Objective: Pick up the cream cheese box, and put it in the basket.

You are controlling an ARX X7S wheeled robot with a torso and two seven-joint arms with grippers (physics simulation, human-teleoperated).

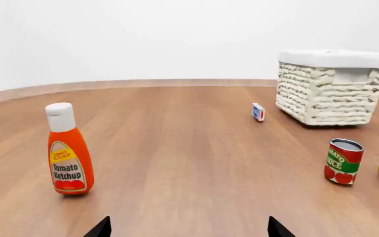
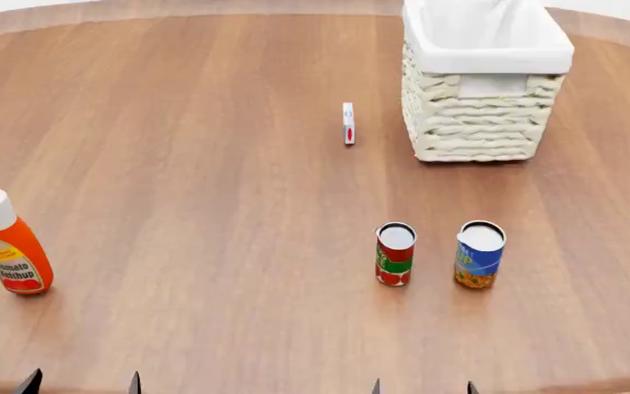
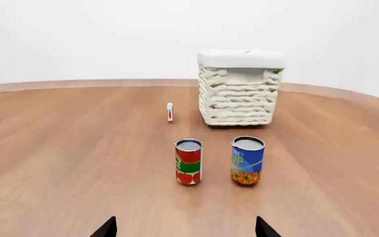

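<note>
The cream cheese box (image 2: 348,123) is a small thin white box with a red mark, standing on edge just left of the basket (image 2: 479,123). The left wrist view has the box (image 1: 258,111) beside the woven basket (image 1: 327,94), and the right wrist view shows the box (image 3: 170,111) and the basket (image 3: 240,96) far off. My left gripper (image 2: 79,384) and right gripper (image 2: 422,387) stay at the table's near edge, far from the box. Both are open with nothing between the fingers: left gripper (image 1: 188,228), right gripper (image 3: 185,228).
A tomato ketchup bottle (image 2: 11,245) stands at the near left. A red-green can (image 2: 395,254) and a blue-yellow can (image 2: 479,254) stand side by side ahead of the right gripper. The round wooden table (image 2: 206,164) curves away at the back.
</note>
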